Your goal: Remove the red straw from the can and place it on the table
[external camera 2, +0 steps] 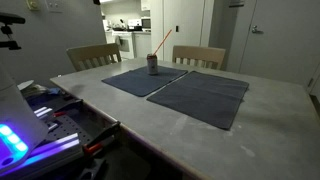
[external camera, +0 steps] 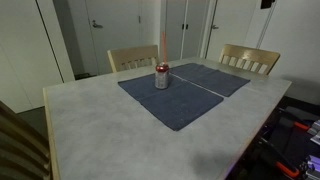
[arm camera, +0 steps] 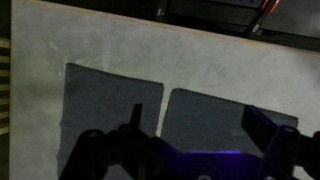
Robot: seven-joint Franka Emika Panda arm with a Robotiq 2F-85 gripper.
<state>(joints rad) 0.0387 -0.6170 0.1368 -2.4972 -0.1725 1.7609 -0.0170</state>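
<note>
At the far edge of the bench [external camera: 80, 120], toward its left corner, a wooden chair [external camera: 133, 57] was tucked in. Right of it the can [external camera: 161, 76] stood upright on the dark placemats [external camera: 185, 95], at the mat corner nearest that far edge. The red straw [external camera 2: 163, 44] stuck out of the can's top. It looked upright in an exterior view [external camera: 161, 45] and leaned right in the exterior view that showed it sharpest. A second chair [external camera: 248, 58] stood by the far right corner. In the wrist view my gripper [arm camera: 185, 150] was released above the mats, its dark fingers [arm camera: 95, 150] spread well apart with nothing between them.
</note>
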